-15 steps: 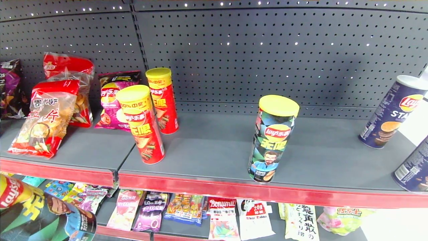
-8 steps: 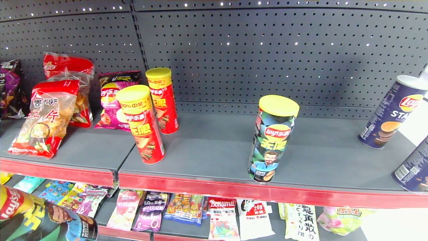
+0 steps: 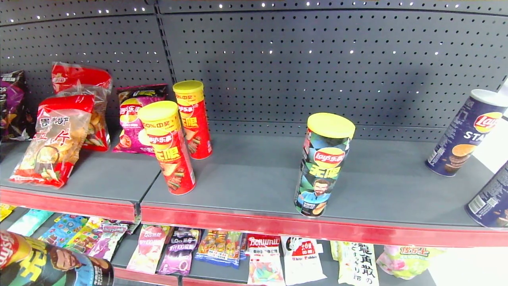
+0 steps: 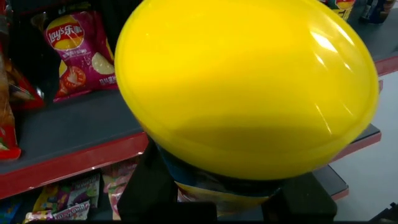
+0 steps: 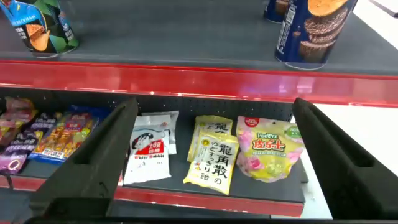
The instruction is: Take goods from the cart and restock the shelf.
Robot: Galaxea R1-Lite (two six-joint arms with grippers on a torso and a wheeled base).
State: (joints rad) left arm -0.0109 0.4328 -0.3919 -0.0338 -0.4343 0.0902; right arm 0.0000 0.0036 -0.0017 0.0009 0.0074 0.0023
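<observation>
A green-and-blue chips can with a yellow lid [image 4: 249, 87] sits in my left gripper [image 4: 227, 202], whose dark fingers [image 4: 146, 190] are shut around its body. In the head view this can [image 3: 47, 266] lies tilted at the lower left, below the upper shelf's red front edge [image 3: 278, 226]. A matching can [image 3: 323, 165] stands upright near the middle of that shelf. My right gripper [image 5: 217, 162] hangs open in front of the lower shelf with nothing between its fingers [image 5: 93, 168].
Two red cans [image 3: 168, 149] [image 3: 193, 119] stand left of centre, with snack bags [image 3: 55, 139] further left. Two dark blue cans [image 3: 464, 133] [image 3: 490, 198] stand at the right end. Grey shelf floor lies bare between the cans. Packets [image 3: 264, 258] line the lower shelf.
The held can has sunk lower toward the bottom left corner of the head view. The goods on the shelf have stayed in place.
</observation>
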